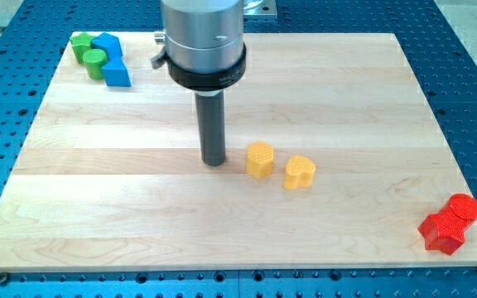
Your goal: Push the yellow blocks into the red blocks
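Observation:
Two yellow blocks sit near the board's middle: a hexagonal one and a heart-shaped one just to its right, a small gap between them. My tip rests on the board just left of the yellow hexagon, close but apart from it. Two red blocks sit touching at the bottom right corner: a round one and a star-like one below and left of it. The red pair lies far to the right of the yellow pair.
At the top left corner a cluster holds two green blocks and two blue blocks. The wooden board lies on a blue perforated table; its right edge is near the red blocks.

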Controlling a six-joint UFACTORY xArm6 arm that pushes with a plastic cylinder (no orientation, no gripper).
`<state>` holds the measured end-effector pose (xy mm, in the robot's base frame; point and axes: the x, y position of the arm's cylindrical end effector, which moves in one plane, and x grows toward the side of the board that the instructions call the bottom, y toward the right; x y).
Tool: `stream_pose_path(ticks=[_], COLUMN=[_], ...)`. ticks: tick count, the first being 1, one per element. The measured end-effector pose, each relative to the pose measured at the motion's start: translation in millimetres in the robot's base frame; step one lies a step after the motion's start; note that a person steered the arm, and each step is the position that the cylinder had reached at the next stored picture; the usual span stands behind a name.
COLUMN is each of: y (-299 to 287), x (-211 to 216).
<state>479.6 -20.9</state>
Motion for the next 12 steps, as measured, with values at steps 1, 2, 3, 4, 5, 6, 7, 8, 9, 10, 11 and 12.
stream_pose_path(ticks=[1, 2, 3, 4, 5, 6, 7, 8, 9, 10, 11, 12], y=[38.7, 43.1, 59.6, 88.3, 125.9, 178.8, 193.2, 194.5, 214.3, 240.8, 246.3, 249.9], x=[11.3, 12.2, 12.2, 12.4, 28.8, 27.9, 27.0, 27.0, 21.2, 18.5, 9.6, -25.1])
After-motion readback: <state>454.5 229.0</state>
